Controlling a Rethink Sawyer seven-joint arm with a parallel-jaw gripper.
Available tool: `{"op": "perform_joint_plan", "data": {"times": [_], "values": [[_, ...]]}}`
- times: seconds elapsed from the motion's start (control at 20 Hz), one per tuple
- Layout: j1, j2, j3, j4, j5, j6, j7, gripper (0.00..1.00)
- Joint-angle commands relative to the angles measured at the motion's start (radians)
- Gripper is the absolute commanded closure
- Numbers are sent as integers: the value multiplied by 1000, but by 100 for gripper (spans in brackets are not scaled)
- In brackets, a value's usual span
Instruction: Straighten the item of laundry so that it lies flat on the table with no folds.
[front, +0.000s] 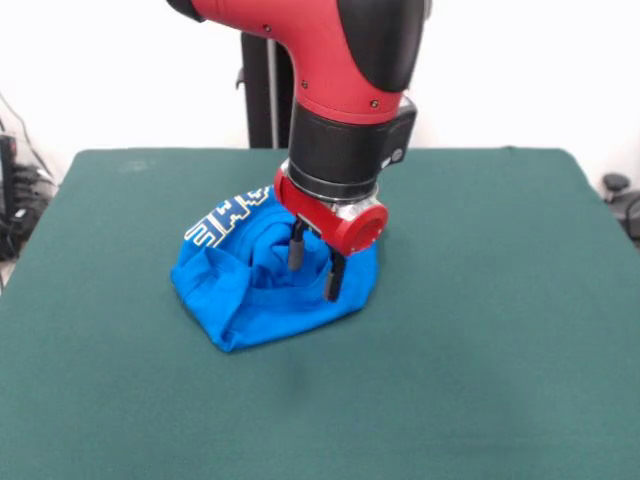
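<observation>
The item of laundry (240, 290), a bright blue T-shirt, lies crumpled in a heap left of the middle of the dark green table (480, 340). Part of its white pixel print (228, 220) shows on the heap's far left side. The red and black arm comes down over the heap's right part. My gripper (315, 283) is open, and its two black fingers (297, 248) stand apart with their tips just above the cloth. Blue cloth shows between them. The shirt's far right side is hidden behind the wrist.
Green tabletop stretches wide on all sides of the heap. Dark cables and gear (20, 200) sit off the table's left edge, and a small dark object (618, 190) sits past the right edge. A black post (262, 90) stands behind the table.
</observation>
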Motion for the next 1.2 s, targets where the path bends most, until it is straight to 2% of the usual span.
{"op": "perform_joint_plan", "data": {"times": [0.05, 0.7, 1.2], "values": [[61, 56, -8, 71, -4, 86, 181, 0], [23, 17, -12, 39, 0, 155, 124, 0], [-19, 19, 47, 13, 23, 178, 97, 0]]}}
